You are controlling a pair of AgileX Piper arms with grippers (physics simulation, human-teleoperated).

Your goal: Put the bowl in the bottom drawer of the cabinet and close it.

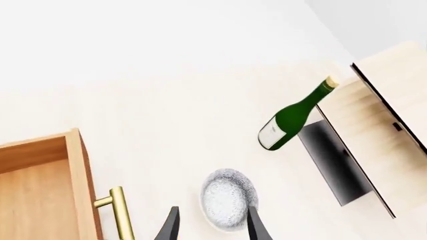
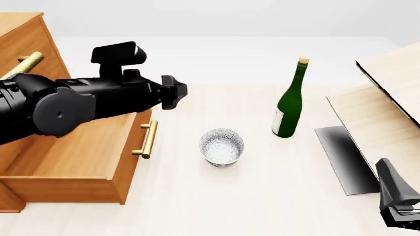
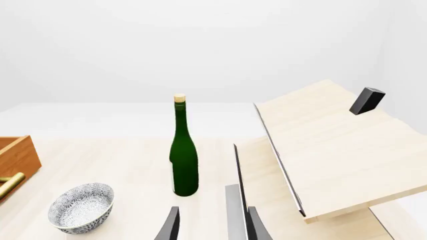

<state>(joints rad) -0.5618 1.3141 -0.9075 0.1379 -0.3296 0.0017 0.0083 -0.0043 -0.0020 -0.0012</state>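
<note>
Left arm (image 2: 72, 105) fills the near-left of the front view, stretched over the bottom drawer (image 2: 72, 162), which is pulled out and open. Front view hides the left tool's tips; the left wrist view shows them: left tool (image 1: 212, 227) has fingers apart, held above the bowl (image 1: 229, 199), one finger overlapping the bowl's rim, contact can't be told. Bowl sits upright on the worktop (image 2: 217, 201), just beside the drawer's brass handle (image 2: 147, 139), outside the drawer. Cabinet (image 2: 26, 44) only shows at far left in the front view. Green bottle (image 2: 290, 101) stands upright, right of the bowl and apart from it. Pale wood panel (image 2: 387, 98) with black edge is tilted at right; both wrist views show the small black block (image 3: 367, 100) on its top. Right tool (image 3: 212, 225) shows as a black corner in the front view; right wrist view shows fingers apart, gripping nothing.
</note>
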